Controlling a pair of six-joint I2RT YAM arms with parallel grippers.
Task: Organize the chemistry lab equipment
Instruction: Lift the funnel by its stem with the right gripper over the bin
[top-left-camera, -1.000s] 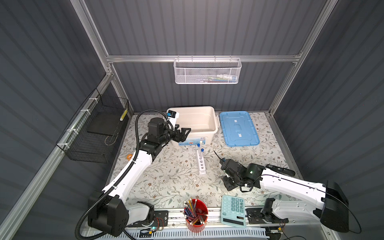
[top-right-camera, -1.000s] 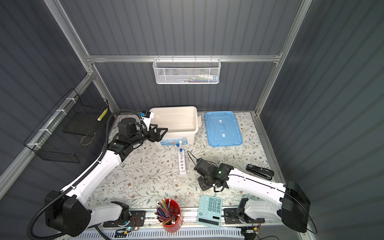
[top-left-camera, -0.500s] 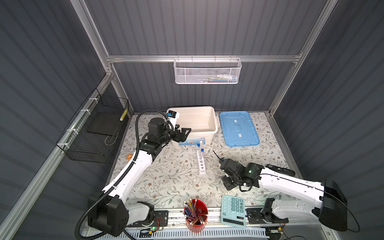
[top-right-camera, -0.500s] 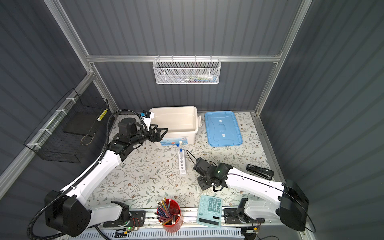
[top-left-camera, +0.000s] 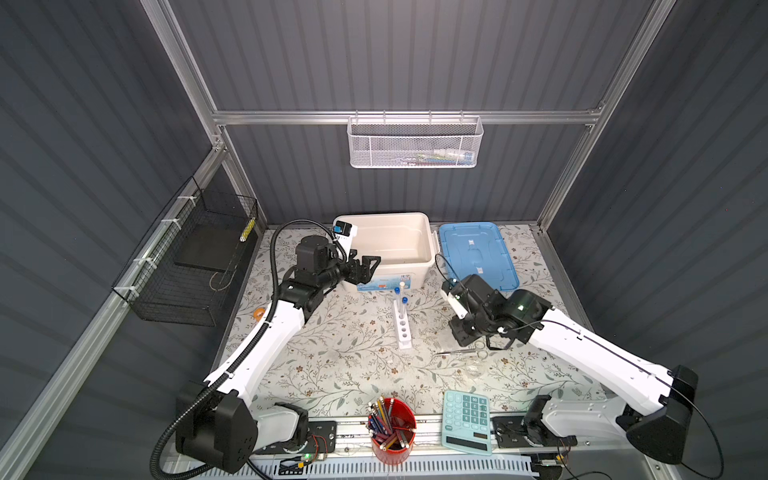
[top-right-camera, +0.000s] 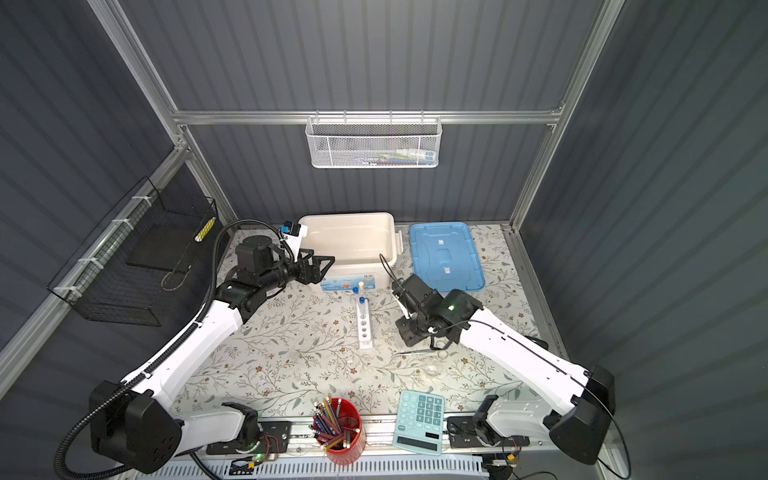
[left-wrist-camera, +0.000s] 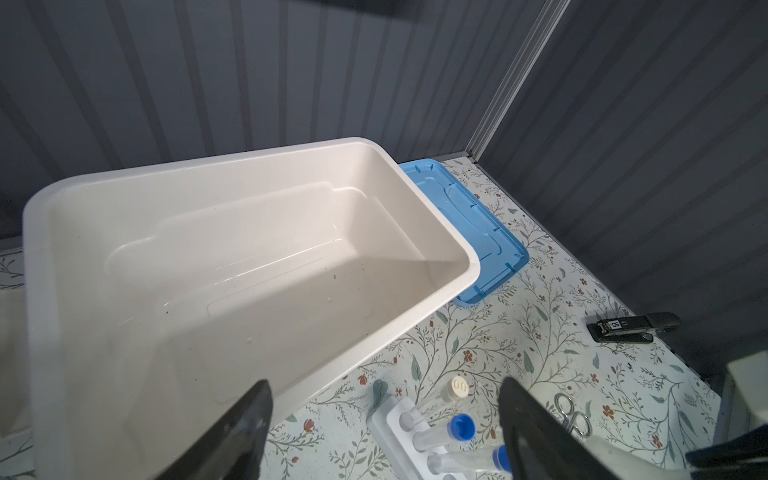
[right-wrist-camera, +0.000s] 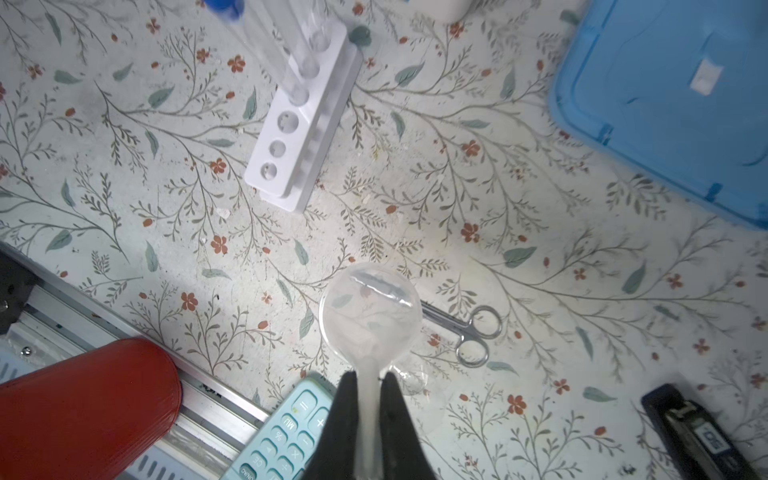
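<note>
While the right hand (right-wrist-camera: 368, 377) pinched the clear funnel (right-wrist-camera: 370, 316) by its stem, bowl over the silver scissors-like tool (right-wrist-camera: 469, 332) on the tabletop (right-wrist-camera: 415, 187), a slow, level carry toward the white bin (left-wrist-camera: 249, 164) seemed best; the narrow stem could twist. The left hand (left-wrist-camera: 384, 386) stood spread beside that bin.

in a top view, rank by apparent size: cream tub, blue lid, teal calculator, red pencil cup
Cream plastic tub
Flat blue plastic lid
Pale teal calculator and red cup of pencils: too alike to rank
</note>
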